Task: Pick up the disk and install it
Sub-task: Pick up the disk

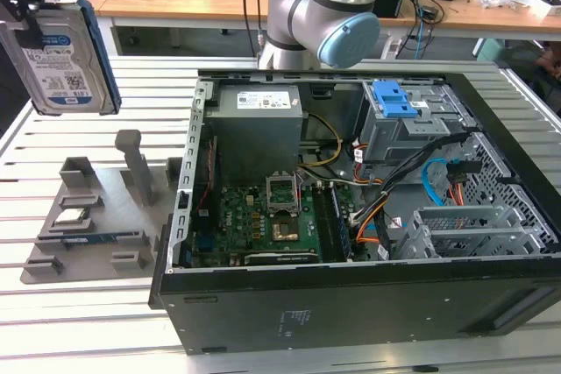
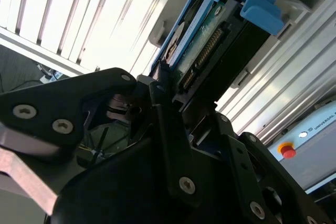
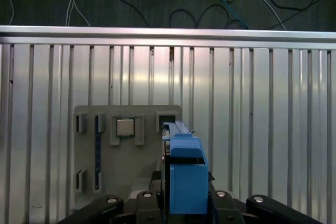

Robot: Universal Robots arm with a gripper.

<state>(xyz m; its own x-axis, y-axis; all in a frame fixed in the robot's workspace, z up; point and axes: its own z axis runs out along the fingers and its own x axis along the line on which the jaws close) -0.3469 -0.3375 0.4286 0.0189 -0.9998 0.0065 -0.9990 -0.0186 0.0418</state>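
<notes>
Your gripper point(image 2: 173, 95) has the disk point(image 1: 66, 54), and it's up in the air at the far end of the exterior view's left. It hangs roughly upright with the white-and-blue label facing the camera and the blue frame running down its edge. It isn't touching anything below.

In the second wrist view the black fingers point(image 2: 167, 129) sit on both sides of one end of the disk, so the jaws are clamped on it. From that side you can see the green circuit board, the connector row and the blue frame wrapped around it.

In the first wrist view the disk point(image 3: 186, 182) is edge-on, mostly blue frame, with gripper links either side. Under it is the grey holder plate point(image 3: 131, 182) lying on the slatted table point(image 3: 262, 129). A square chip point(image 3: 125, 128) sits in one pocket of the plate and a thin stick point(image 3: 97, 153) lies in a slot just beside it.

In the exterior view the same plate point(image 1: 79, 234) is under the disk. The open case point(image 1: 351, 313) sits just beside the plate toward the exterior view's right, well apart from the disk. Inside the case there's the motherboard point(image 1: 263, 216), a grey power supply point(image 1: 259, 120), a tangle of cables point(image 1: 412, 190), and the grey bay point(image 1: 394, 137) with a small blue latch point(image 1: 394, 98) on top. The arm point(image 1: 324, 6) rises behind the case.
</notes>
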